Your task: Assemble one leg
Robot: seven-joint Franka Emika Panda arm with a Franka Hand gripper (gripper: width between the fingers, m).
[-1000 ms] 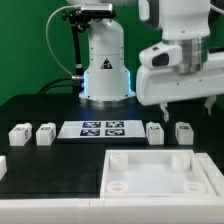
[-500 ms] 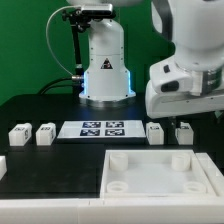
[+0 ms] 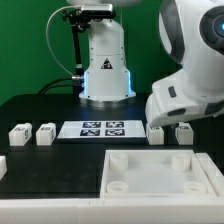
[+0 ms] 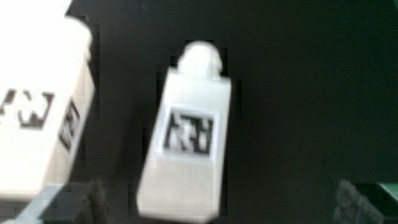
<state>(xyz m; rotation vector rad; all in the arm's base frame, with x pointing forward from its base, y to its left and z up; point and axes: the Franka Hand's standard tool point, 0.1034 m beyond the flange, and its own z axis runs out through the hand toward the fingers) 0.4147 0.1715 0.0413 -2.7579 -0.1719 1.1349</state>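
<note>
- The pincer point(image 4: 214, 203) stands apart. In the wrist view its two dark fingertips point(image 4: 63, 200) show only as blurred shapes at either edge, with bare black bench between each of them and the part in the middle.
- Between those fingertips lies the leg point(image 4: 192, 130), a small white stubby plastic block with a black-and-white square tag on its upper face and a rounded peg at one end. It lies flat on the bench and neither fingertip touches it.
- Just beside it, with a dark gap between, lies a neighbouring white tagged block point(image 4: 39, 100), cut off by the frame edge.
- In the exterior view the white arm housing point(image 3: 190, 95) hangs low over a pair of white blocks point(image 3: 183, 131) at the exterior view's right. The pincer itself is hidden behind it.
- In front of that pair, nearer the camera, lies the large white square tray-like part point(image 3: 160, 172) with round sockets at its corners.
- Toward the exterior view's left lies the marker board point(image 3: 100, 128) and, further left, two more white blocks point(image 3: 45, 133) side by side.
- All of this rests on the black bench point(image 3: 60, 165), with the robot's white base point(image 3: 105, 65) behind and a green backdrop further back.
</note>
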